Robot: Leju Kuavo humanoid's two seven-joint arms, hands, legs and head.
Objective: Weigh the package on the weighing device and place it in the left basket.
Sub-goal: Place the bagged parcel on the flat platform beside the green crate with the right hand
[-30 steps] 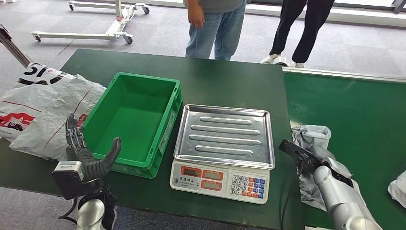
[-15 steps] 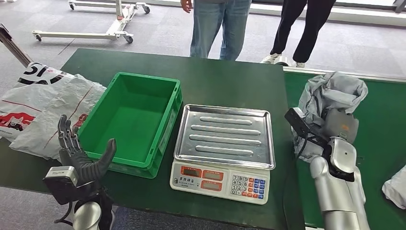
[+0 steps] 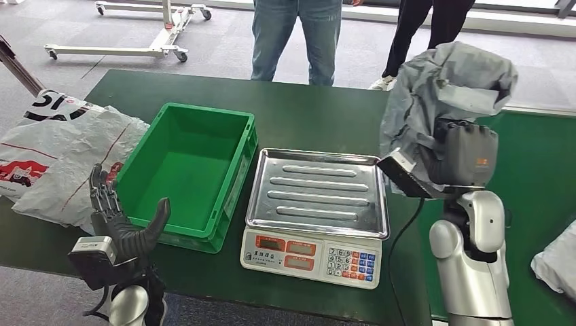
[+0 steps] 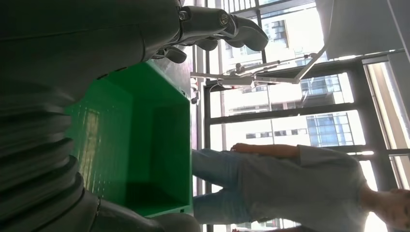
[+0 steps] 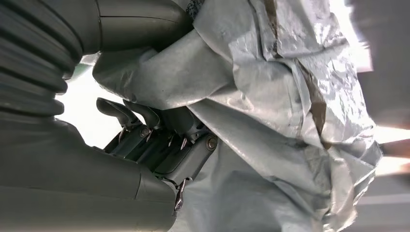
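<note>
Since half a second ago we have lifted the grey package (image 3: 445,88) higher and inward, over the right edge of the scale (image 3: 318,217). Across the green bench (image 3: 319,115) the green basket (image 3: 187,173) sits just left of the scale. Our right hand (image 3: 458,153) grips the crumpled package, its long axis roughly upright. Our left hand (image 3: 122,221) hovers by the basket's near corner, fingers spread wide, holding nothing.

Silver tubular forearms; lower left, a dark grey left robot hand (image 3: 126,227) — black cable looping below; right robot hand (image 3: 456,155) grey-cased, small orange marking.
</note>
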